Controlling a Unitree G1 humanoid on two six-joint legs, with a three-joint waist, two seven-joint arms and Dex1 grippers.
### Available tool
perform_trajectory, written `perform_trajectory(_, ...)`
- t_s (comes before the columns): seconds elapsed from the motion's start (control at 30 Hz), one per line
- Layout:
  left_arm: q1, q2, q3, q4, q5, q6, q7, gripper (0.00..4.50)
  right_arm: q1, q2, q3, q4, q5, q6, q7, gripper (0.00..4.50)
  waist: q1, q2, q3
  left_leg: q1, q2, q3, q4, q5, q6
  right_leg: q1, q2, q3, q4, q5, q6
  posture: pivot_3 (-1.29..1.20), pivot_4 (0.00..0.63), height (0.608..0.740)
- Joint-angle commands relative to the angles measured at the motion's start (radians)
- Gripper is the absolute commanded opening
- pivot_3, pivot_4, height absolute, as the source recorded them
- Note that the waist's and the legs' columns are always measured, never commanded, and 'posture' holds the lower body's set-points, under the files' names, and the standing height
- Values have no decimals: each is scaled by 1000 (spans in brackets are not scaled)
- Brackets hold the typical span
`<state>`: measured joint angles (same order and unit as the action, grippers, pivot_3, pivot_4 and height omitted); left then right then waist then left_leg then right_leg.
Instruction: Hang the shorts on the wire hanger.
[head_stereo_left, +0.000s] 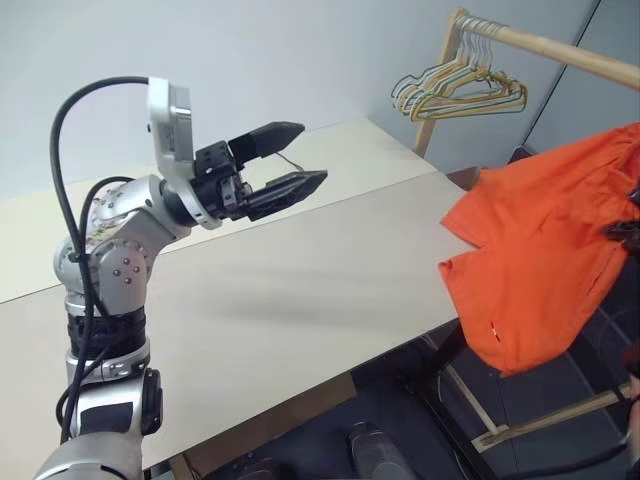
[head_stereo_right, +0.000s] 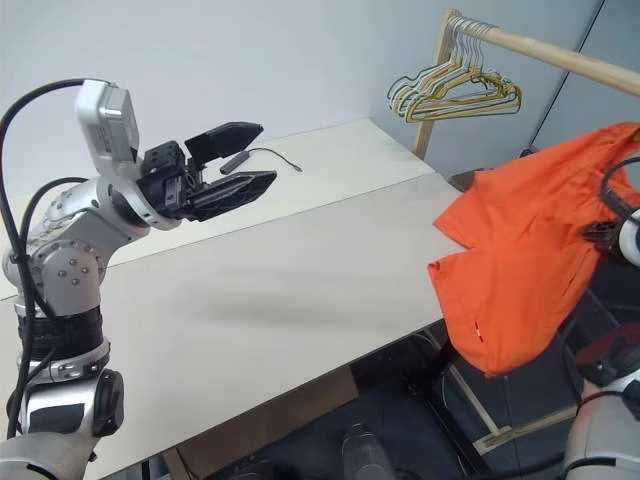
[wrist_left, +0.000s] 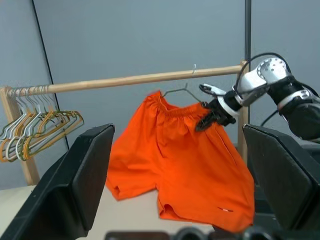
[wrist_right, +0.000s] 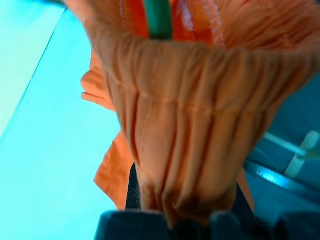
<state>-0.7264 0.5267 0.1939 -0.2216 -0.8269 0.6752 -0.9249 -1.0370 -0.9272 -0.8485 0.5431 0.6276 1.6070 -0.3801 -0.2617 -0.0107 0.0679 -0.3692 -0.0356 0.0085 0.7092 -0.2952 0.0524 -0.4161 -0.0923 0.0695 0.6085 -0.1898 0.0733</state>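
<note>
Left wrist view gives me the clearest read of the step I judge to be in hand: my right gripper (wrist_left: 207, 119) is pinched shut on the gathered waistband of the shorts (wrist_left: 185, 160), holding them up just below the wooden rail (wrist_left: 125, 80), and the wire hanger (wrist_left: 181, 92) shows as a thin grey peak and hook poking out above the waistband, so it seems to sit inside or right behind the fabric; whether the shorts are truly seated on it I cannot tell. The legs hang free, the lower hems trailing at the far edge of the table (head_stereo_left: 250, 300), and the right wrist view shows the bunched waistband pressed between my fingers. My left gripper (head_stereo_left: 288, 160) hovers over the table with its jaws wide and nothing in them, well apart from the shorts, facing them across the tabletop. The bunch of coloured hangers (head_stereo_left: 460, 85) hangs at the other end of the rail, clear of the work. The next move, as I judge it, calls for getting the small hook over the rail without letting the waistband slip; my free left gripper could steady the hanger or the fabric.
</note>
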Motion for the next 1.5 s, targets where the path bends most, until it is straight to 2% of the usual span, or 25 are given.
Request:
perform_trajectory(0.03, -8, 16, 8, -18, -11, -12, 4, 4466, -89, -20, -74, 35, -113, 1, -47, 0, 0, 0, 0, 0, 0, 1, 0, 0, 0, 0, 0, 0, 0, 0, 0, -271, 67, 740)
perform_trajectory(0.37, -9, 23, 15, -23, -25, 1, 28, 4466, -101, -18, -166, 134, -300, -123, -83, 0, 0, 1, 1, -1, 0, 2, 0, -1, 2, -1, 0, 2, -2, 0, 2, -256, 65, 740)
perform_trajectory(0.63, 6, 42, 19, -43, -39, 7, 46, 4466, -45, 5, -132, 136, -373, -179, -68, 0, 0, 1, 1, 0, 0, 3, -1, -1, 2, -1, 0, 3, -2, 0, 2, -236, 65, 740)
perform_trajectory(0.77, 19, 55, 22, -59, -48, 9, 60, 4500, -29, 15, -84, 117, -392, -206, -41, 1257, 1, 1, 1, 0, 0, 3, -2, -1, 2, 0, 0, 2, -4, 1, 3, -222, 59, 740)
perform_trajectory(1.07, 67, 97, 46, -94, -60, 14, 96, 4500, 27, 60, 171, -93, -454, -312, 33, 4296, 3, 2, 1, 1, 0, 3, -6, -1, 2, 0, 0, 4, -8, 2, 4, -189, 48, 740)
perform_trajectory(1.1, 72, 102, 48, -97, -62, 15, 98, 4500, 27, 75, 179, -124, -460, -331, 29, 4450, 4, 2, 1, 1, 0, 3, -6, -1, 2, 0, 0, 4, -8, 2, 4, -184, 49, 740)
perform_trajectory(1.5, 98, 126, 54, -112, -81, 20, 114, 4500, 181, 200, 458, -559, -647, -661, 14, 4450, 38, 3, 1, -1, 0, 3, -6, -1, 2, -5, 0, 5, -4, 3, 4, -180, 55, 740)
